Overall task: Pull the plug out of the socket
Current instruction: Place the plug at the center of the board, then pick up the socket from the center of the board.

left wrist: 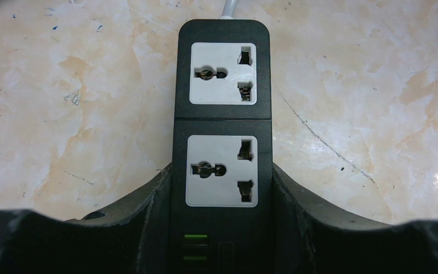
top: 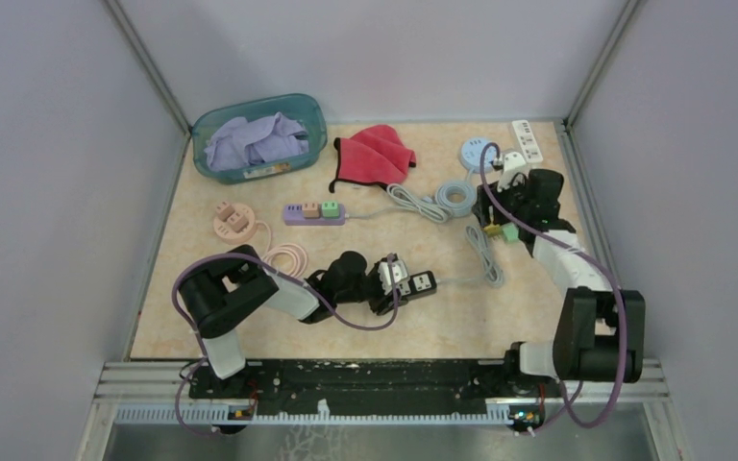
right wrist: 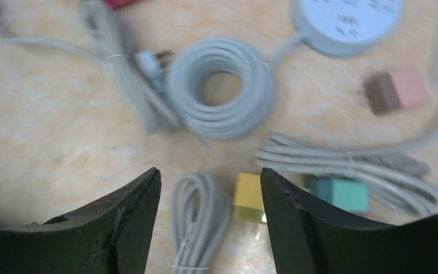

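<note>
Lying at the middle of the table (top: 480, 327), item one is a black power strip (left wrist: 222, 120) with two white outlet faces, both fully exposed, and green ports at its near end. It is clamped at that near end by the left hand (top: 391, 280), one finger pressed against each long side. In the left wrist view the body runs out from the hand toward 12 o'clock. In the overhead view it points toward 3 o'clock.

Item two is a yellow plug (right wrist: 248, 197), seen resting on the table apart from the strip, at about 2 o'clock from it in the overhead view. It is found under the right hand (right wrist: 210, 174), to the right of the middle of the gap, just beside the right finger. The fingers of this hand are spread apart and nothing is gripped.

Further items around the right hand, as noted in its blurred wrist view:
- teal adapter (right wrist: 337, 193), at 3 o'clock from the plug
- bundled grey cable (right wrist: 199, 222), at 9 o'clock from the plug
- coiled grey cable (right wrist: 222, 85), at 12 o'clock
- round pale-blue socket hub (right wrist: 348, 20), at 1 o'clock
- pink-and-brown adapter (right wrist: 396, 91), at 2 o'clock

Listed at the far side of the table:
- teal basket (top: 259, 139) at 11 o'clock
- red cloth (top: 375, 154) at 12 o'clock
- lilac strip (top: 312, 213)
</note>
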`<state>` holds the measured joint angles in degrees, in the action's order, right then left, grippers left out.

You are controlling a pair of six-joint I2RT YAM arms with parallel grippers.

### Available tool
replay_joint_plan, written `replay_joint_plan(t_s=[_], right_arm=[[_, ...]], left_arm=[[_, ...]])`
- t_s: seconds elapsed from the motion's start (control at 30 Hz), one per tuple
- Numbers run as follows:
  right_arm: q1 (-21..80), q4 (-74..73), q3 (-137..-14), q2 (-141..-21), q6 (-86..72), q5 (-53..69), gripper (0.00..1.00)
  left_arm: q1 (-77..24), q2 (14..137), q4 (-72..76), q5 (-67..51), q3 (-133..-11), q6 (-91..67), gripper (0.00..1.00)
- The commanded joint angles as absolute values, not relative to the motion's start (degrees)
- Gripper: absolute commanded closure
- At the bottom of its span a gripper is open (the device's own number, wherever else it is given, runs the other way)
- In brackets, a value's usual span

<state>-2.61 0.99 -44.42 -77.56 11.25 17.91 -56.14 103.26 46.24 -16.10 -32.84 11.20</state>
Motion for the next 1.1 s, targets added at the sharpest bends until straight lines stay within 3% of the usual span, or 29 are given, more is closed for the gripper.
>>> replay_joint_plan(t_s=[0.0,0.07,0.17,0.33,0.47,0.6,0.83,0.97,1.07], right_arm=[[-3.0,-7.1,-47.0,-71.8,28.4,54.8,0.36],[-3.0,-11.5,-46.2,-71.0,37.1,68.1,0.37],[-2.9,-24.5,-45.8,-70.3,57.0,75.7,0.27],[-2.1,-41.9,-46.7,-71.1,79.0,77.6,0.13],[-0.2,-48.7,-47.0,-73.1,89.4,75.2,0.10],[2.2,-52.8,-46.8,-75.0,97.2,73.3,0.09],[7.7,-46.7,-45.7,-75.3,90.6,69.0,0.10],[10.9,-41.7,-45.4,-75.3,84.8,66.3,0.11],[13.5,-37.6,-44.9,-75.0,79.7,64.2,0.11]], left_arm=[[-56.3,102.6,44.6,-17.1,-32.6,10.7,0.97],[-56.3,102.3,44.4,-17.6,-32.6,11.0,0.92],[-56.3,101.2,46.1,-17.4,-31.5,10.8,0.70],[-56.4,98.6,48.7,-16.0,-29.6,10.9,0.39],[-56.3,95.4,49.7,-16.8,-28.5,10.9,0.25],[-56.3,91.0,50.9,-17.3,-26.4,10.4,0.17],[-56.1,78.9,51.2,-15.7,-21.1,3.9,0.15],[-54.6,68.6,37.8,-10.5,-23.7,-1.4,0.00],[-49.2,61.9,25.8,-13.8,-28.3,-4.4,0.00]])
